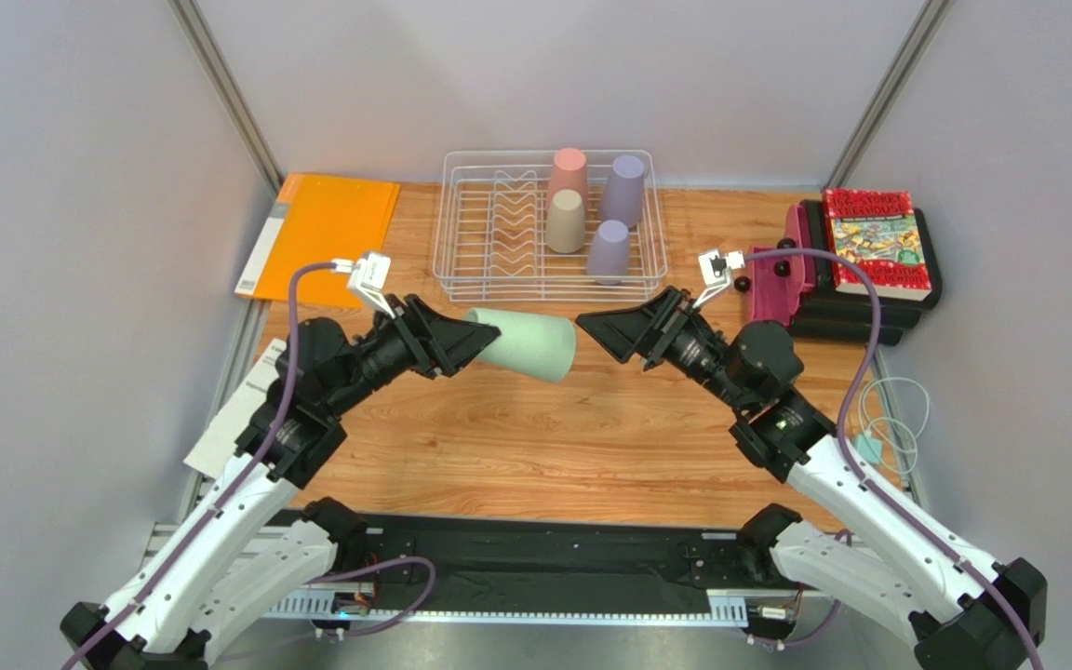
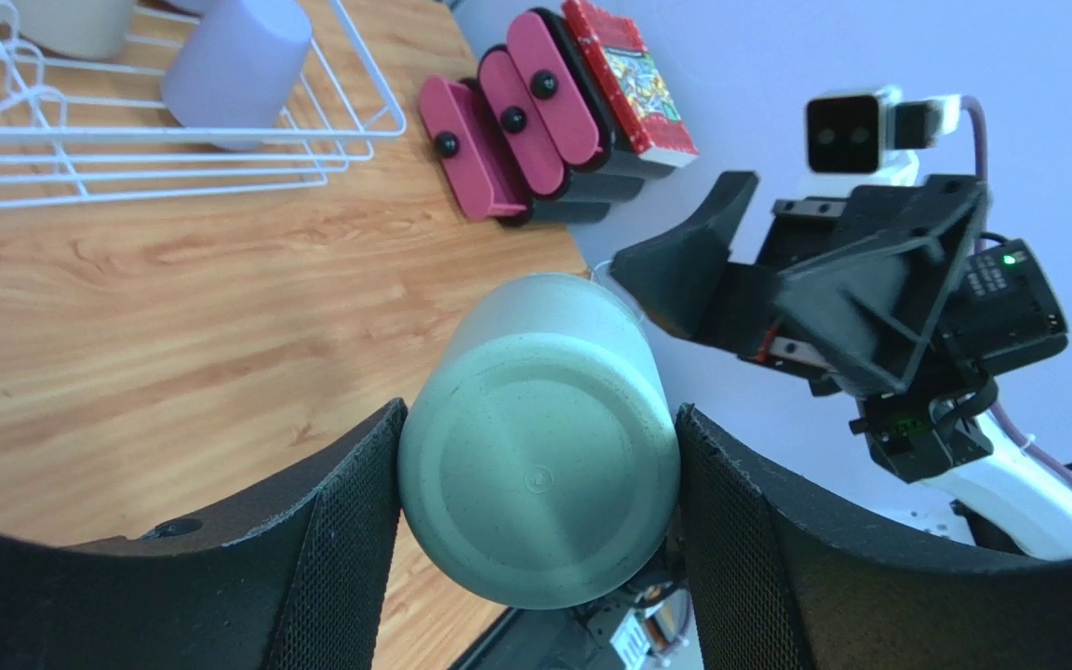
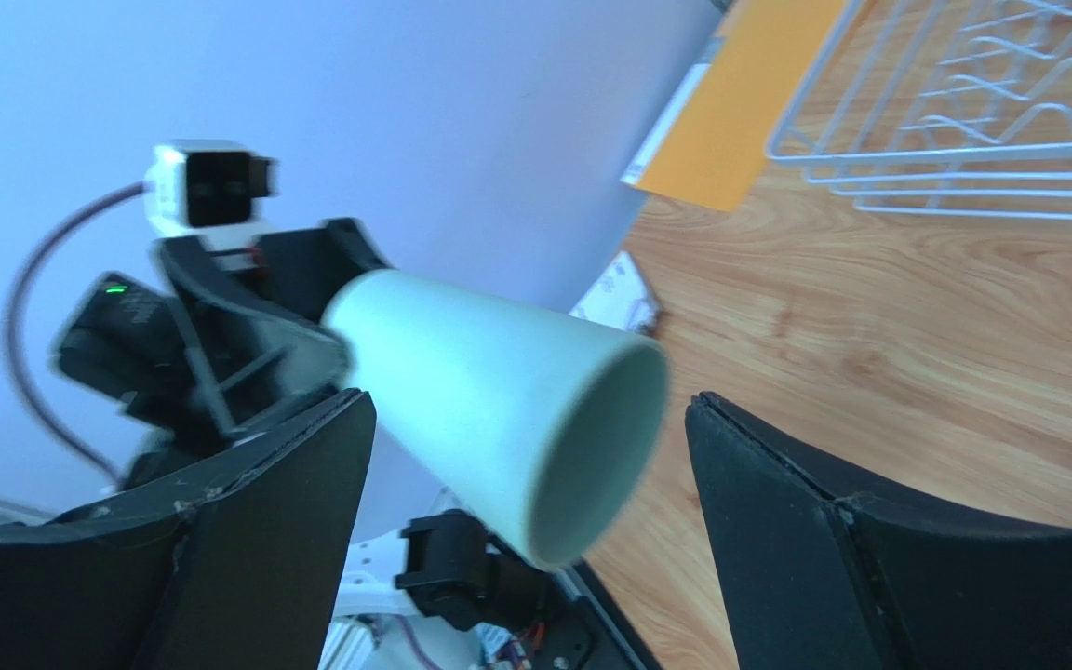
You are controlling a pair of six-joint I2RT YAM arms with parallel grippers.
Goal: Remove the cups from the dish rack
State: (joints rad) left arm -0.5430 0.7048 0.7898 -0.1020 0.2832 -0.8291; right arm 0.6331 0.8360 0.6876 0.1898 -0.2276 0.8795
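Above the counter (image 1: 542, 447), in front of the dish rack (image 1: 451, 258): the sage green cup (image 1: 528, 345) lies sideways in the air, with the fingers of the left gripper (image 1: 476, 339) clamped on its base. The fingers of the right gripper (image 1: 595, 327) stand apart, facing the cup's open mouth. Four other cups (image 1: 568, 170) stand in the rack.

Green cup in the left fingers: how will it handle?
Probably light and stiff: the green cup hangs sideways held only near its base. Smooth tapered wall, so it may slip. Laid sideways on the table, it would likely roll in a curve.
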